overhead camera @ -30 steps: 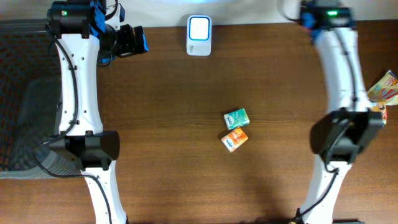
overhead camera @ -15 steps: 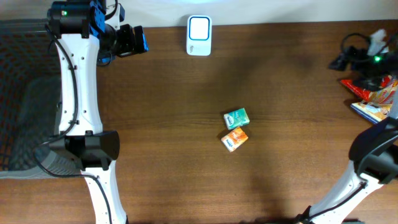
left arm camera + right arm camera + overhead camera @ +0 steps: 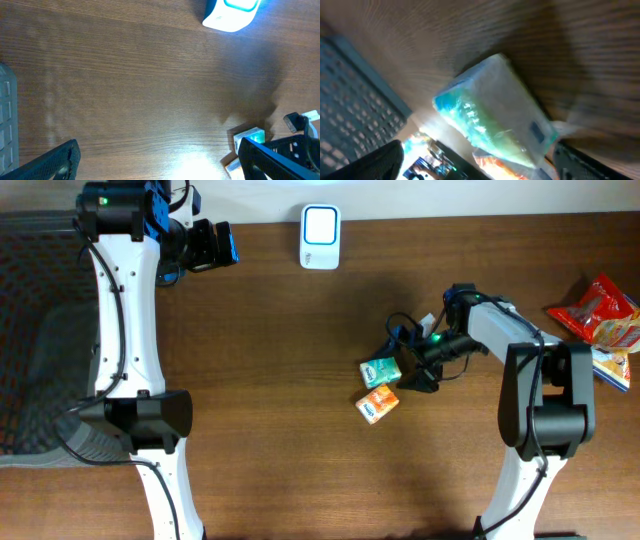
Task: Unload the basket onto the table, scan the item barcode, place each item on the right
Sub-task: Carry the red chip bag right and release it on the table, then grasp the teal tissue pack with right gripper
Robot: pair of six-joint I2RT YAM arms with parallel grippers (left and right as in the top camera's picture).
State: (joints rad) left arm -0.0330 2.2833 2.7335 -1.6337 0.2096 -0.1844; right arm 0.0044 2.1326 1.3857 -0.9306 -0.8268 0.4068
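Both arms are built of white tubular links joined by black housings. The left arm (image 3: pixel 125 300) has blue fittings, black cable and a green light on one joint; its fingers (image 3: pixel 57 160) are dark and finely textured. The right arm (image 3: pixel 505 330) shows a green light and looped black cables.

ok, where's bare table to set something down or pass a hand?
Free: the wide wood between the left arm and the green packet; also the front strip below the orange packet. Crowded: around both packets, where the right arm reaches in, and the right edge by the snack bags.
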